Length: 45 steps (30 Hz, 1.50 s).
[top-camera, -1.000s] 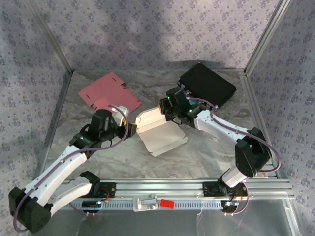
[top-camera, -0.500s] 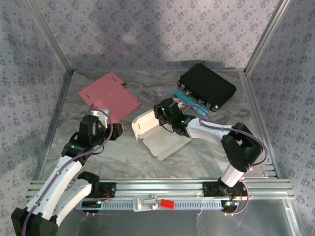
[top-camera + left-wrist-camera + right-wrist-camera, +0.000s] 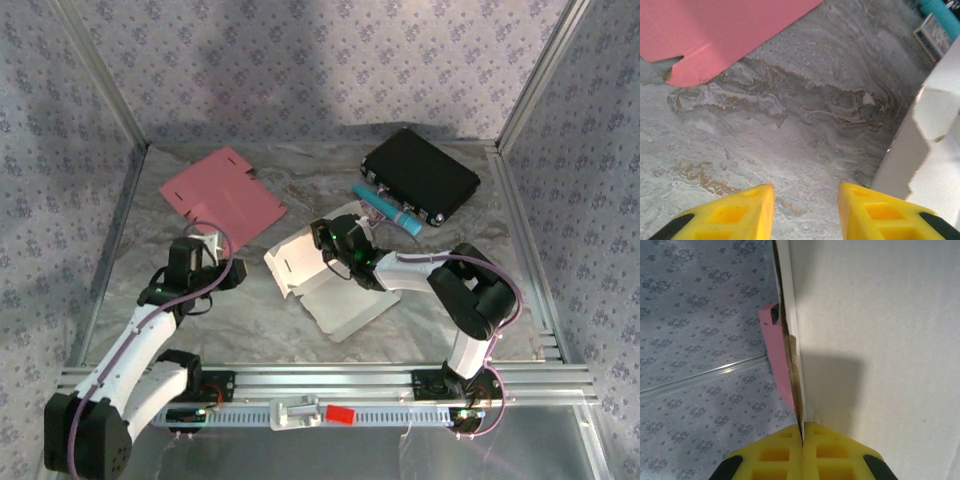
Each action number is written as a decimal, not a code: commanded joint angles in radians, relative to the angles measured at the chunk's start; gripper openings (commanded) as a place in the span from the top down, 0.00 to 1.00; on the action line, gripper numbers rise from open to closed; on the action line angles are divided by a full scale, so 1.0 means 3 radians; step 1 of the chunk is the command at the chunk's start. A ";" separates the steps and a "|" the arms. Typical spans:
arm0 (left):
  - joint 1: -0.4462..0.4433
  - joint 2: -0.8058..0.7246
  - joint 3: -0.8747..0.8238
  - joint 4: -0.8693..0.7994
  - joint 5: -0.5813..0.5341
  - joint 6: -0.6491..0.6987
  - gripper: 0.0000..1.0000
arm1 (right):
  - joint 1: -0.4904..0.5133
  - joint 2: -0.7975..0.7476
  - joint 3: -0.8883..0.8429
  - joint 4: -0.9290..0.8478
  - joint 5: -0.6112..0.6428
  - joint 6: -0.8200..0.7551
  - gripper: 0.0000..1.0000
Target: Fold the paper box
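Observation:
The white paper box point(image 3: 320, 275) lies partly folded at mid-table, one wall raised on its left side. My right gripper point(image 3: 335, 250) is shut on that raised wall; its yellow fingers point(image 3: 825, 452) pinch the white panel's edge point(image 3: 790, 330) edge-on. My left gripper point(image 3: 240, 270) sits to the left of the box, open, its yellow fingers point(image 3: 735, 215) apart over bare marbled table, with the white box wall point(image 3: 930, 145) just to the right of them. Nothing lies between the left fingers.
A flat pink cardboard blank point(image 3: 222, 195) lies at the back left, its corner point(image 3: 715, 40) ahead of the left gripper. A black case point(image 3: 420, 172) sits at the back right with a teal item point(image 3: 388, 208) beside it. Patterned walls enclose the table.
The left arm pulled back left, away from the box, fingers now open over bare table. The right gripper moved down-left with the box wall, and the box shifted toward the front.

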State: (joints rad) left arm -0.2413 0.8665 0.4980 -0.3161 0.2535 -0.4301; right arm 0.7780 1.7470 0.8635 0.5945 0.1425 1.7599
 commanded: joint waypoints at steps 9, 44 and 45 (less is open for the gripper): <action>-0.0234 0.0343 -0.0241 0.1222 0.0231 0.0063 0.69 | -0.0031 -0.0158 -0.0055 0.0029 -0.0054 -0.0043 1.00; -0.1073 0.1199 0.0257 0.1339 -0.0161 0.0632 0.54 | -0.0020 -0.0276 -0.0412 0.0621 -0.0075 -0.0228 1.00; -0.1098 0.1210 0.0262 0.1344 -0.0198 0.0633 0.54 | -0.0026 -0.0264 -0.0429 0.0706 -0.0076 -0.0242 1.00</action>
State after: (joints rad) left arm -0.5587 1.2182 0.5362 0.0822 0.2588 -0.2672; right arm 0.7662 1.6878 0.7609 0.7349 0.1143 1.7187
